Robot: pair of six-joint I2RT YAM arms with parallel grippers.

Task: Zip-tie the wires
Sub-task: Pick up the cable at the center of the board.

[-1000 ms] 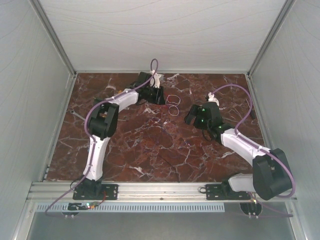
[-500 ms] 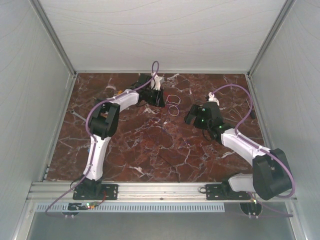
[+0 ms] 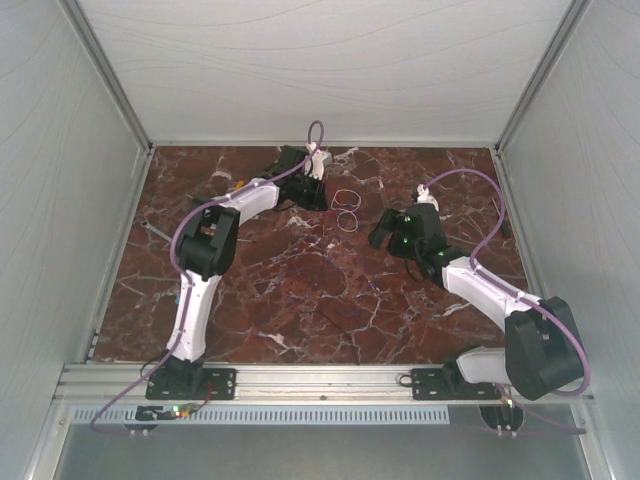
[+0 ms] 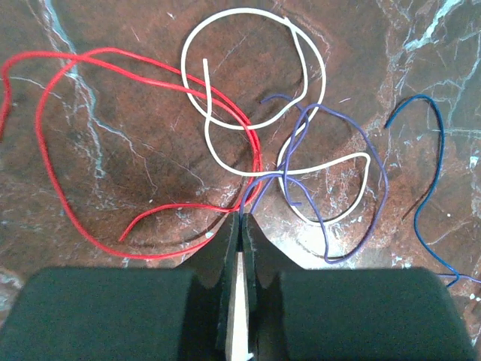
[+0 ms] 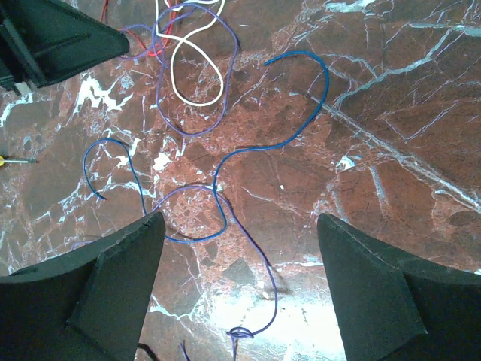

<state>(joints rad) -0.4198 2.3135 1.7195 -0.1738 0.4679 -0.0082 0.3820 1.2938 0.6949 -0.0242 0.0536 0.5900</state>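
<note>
Loose tangle of wires (image 4: 255, 174) flat on the red marble desk (image 3: 300, 290), toward its far middle, just beside the left gripper (image 4: 240, 216) and a little apart from the right gripper (image 5: 240, 226). Red, white, purple and dark blue strands, looped and crossing, none bundled, no tie around them yet.

Left jaws clenched tip to tip, right at the crossing of a red and a purple strand. Both seemingly pinched in the seam, though hard to confirm with strands this thin. Right jaws released, spread wide above the dark blue strand (image 5: 225, 158), touching nothing.

Handling, by judgement: next to no weight, so no load on the arm. Thin and springy rather than limp, going by the open round loops, and likely to spring apart on release. Smooth insulation, liable to slide out of a light pinch or roll sideways under the fingertips. Not fragile, but easy to drag whole across the polished stone by one strand.

Best hold: at a crossing of several strands near the middle of the tangle, not on an outlying loop or a free end. Pinch low against the desk, square across the strands. Gather the stray blue strand toward the rest before any bundling.
</note>
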